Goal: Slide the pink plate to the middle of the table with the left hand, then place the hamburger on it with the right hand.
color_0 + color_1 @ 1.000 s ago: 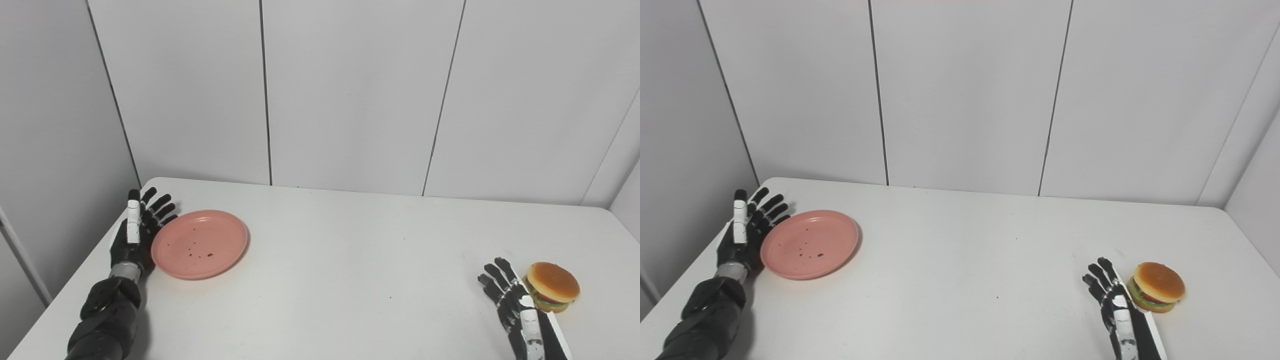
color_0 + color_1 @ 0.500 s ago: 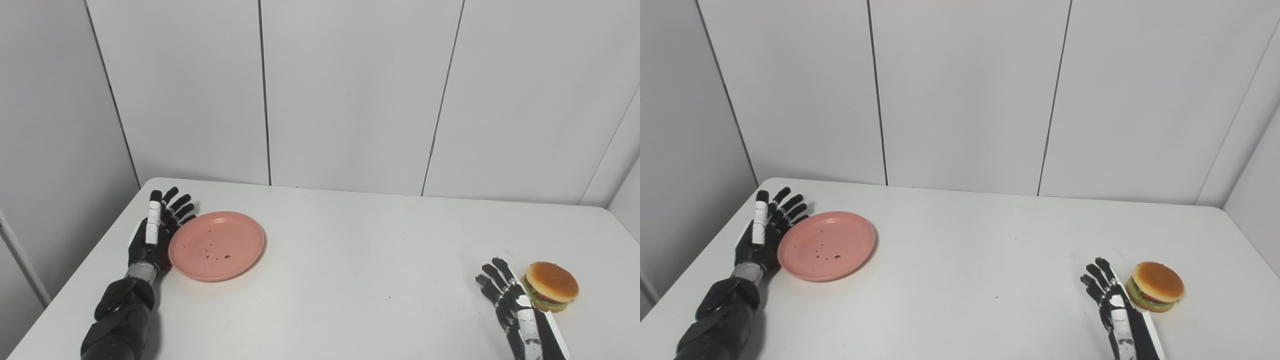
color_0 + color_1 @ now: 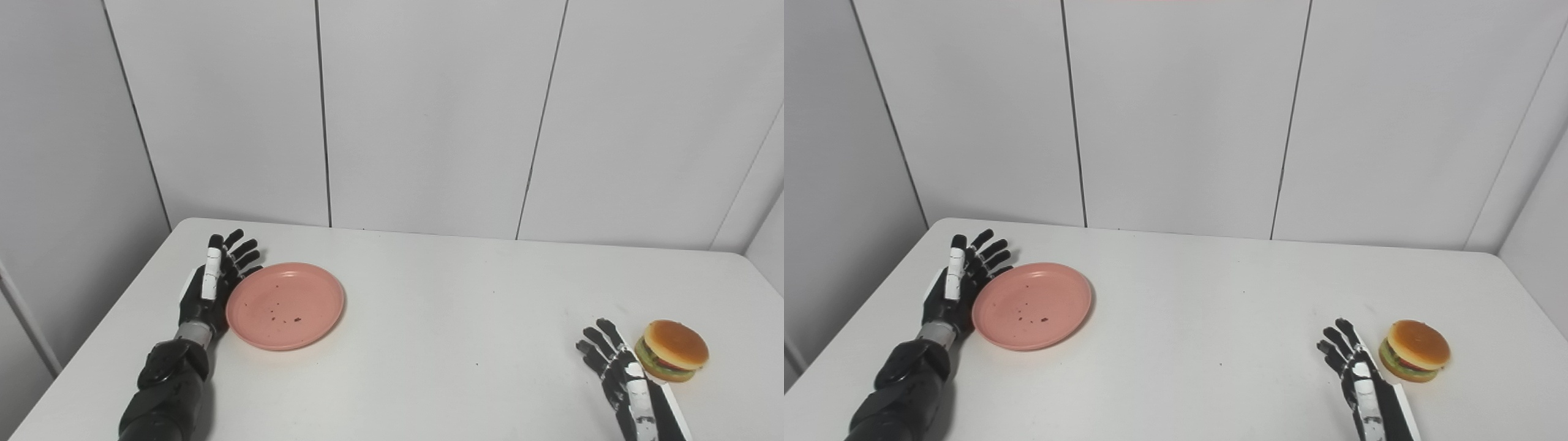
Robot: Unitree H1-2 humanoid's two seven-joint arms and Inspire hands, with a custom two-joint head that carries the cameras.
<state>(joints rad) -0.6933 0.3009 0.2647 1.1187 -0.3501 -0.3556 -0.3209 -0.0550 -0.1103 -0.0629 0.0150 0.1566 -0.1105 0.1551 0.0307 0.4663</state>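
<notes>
The pink plate [image 3: 285, 304] lies flat on the left part of the white table [image 3: 429, 318], with dark crumbs on it. My left hand [image 3: 214, 283] is open, fingers straight, its palm side against the plate's left rim. The hamburger [image 3: 672, 350] sits near the table's right front. My right hand [image 3: 615, 373] is open and empty, fingers spread, just left of the hamburger and apart from it. In the right eye view the plate [image 3: 1032, 305], left hand [image 3: 958, 285], hamburger [image 3: 1416, 350] and right hand [image 3: 1350, 367] show the same way.
White wall panels [image 3: 429, 116] stand behind the table and along the left side. The table's left edge [image 3: 104, 318] runs close beside my left arm.
My left hand has pushed the plate to the right along the table, toward the middle. My right hand has drifted slightly left, away from the hamburger, which has not moved.
</notes>
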